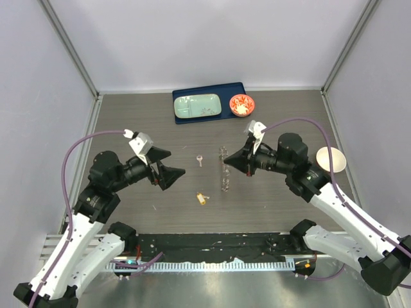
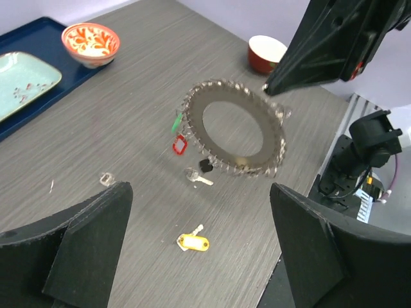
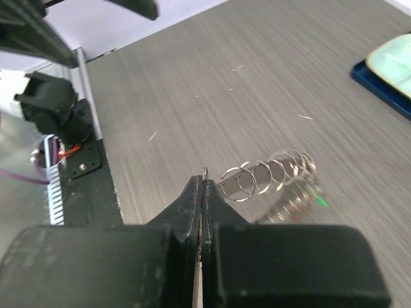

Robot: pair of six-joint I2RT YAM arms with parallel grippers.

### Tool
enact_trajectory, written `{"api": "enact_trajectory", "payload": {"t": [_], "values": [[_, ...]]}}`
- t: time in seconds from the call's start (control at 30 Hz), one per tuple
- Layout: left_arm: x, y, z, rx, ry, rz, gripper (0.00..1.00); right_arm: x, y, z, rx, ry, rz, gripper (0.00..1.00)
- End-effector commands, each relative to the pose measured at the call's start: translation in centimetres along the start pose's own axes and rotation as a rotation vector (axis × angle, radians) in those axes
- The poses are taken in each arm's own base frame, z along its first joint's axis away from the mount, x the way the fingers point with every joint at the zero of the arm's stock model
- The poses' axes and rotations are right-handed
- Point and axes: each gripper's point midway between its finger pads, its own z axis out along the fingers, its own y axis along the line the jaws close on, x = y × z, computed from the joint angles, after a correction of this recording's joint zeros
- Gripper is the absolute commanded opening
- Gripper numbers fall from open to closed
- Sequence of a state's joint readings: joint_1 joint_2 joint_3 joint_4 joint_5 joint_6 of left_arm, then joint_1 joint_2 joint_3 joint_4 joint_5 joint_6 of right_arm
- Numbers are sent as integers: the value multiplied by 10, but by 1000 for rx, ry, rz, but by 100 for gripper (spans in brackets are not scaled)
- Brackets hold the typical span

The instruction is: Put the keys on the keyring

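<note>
Keyring (image 2: 225,93) is pinched at its rim by right tool (image 3: 203,183) and held on edge over desk (image 1: 128,128). Left tool (image 1: 172,164) is spread, empty. Yellow key (image 2: 192,242) and silver key (image 1: 200,160) are seen loose, unthreaded.

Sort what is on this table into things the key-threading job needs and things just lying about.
Job: keyring, pinched by the right gripper; yellow-headed key; small silver key; dark-headed key already on the keyring.
Lying about: blue tray; pale green plate on it; red patterned bowl; red cup.
</note>
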State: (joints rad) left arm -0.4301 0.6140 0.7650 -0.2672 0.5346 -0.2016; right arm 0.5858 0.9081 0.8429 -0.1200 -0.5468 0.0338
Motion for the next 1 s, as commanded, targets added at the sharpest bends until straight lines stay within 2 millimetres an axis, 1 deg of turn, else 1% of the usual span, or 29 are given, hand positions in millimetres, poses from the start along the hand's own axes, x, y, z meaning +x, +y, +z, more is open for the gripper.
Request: {"api": "enact_trajectory", "payload": {"t": [0.0,0.03,0.1,0.13,0.2,0.37,0.4,0.5,0.6,0.77,0.8,0.83,0.9,0.97], "values": [[-39,-25,3,136,-106,90,89,-36,34,4,-138,-138,-113,1],[-39,-26,5,142,-107,90,87,-35,39,7,-159,-137,-119,1],[-40,-27,9,164,-105,91,81,-30,42,14,-185,-120,-127,1],[-40,-28,11,171,-102,96,80,-33,45,16,-200,-120,-130,1],[-42,-30,12,190,-101,114,77,-27,47,23,-227,-100,-141,1],[-39,-35,19,260,-76,178,73,-32,54,30,-279,-97,-162,1],[-35,-42,18,304,-65,189,71,-31,55,32,-288,-96,-163,1],[-25,-46,20,358,-45,224,70,-32,60,35,-311,-95,-181,1],[-17,-44,22,372,-22,230,70,-30,64,38,-339,-79,-193,1],[-18,-42,29,382,-5,222,67,-29,65,46,-366,-55,-214,1],[-16,-40,32,385,5,214,65,-29,65,47,-370,-52,-216,1],[-18,-40,33,388,4,215,63,-30,66,48,-376,-53,-219,1],[-14,-41,36,405,20,202,61,-29,66,50,-384,-45,-224,1],[-13,-44,36,435,27,198,60,-33,68,50,-391,-51,-236,1]]}}
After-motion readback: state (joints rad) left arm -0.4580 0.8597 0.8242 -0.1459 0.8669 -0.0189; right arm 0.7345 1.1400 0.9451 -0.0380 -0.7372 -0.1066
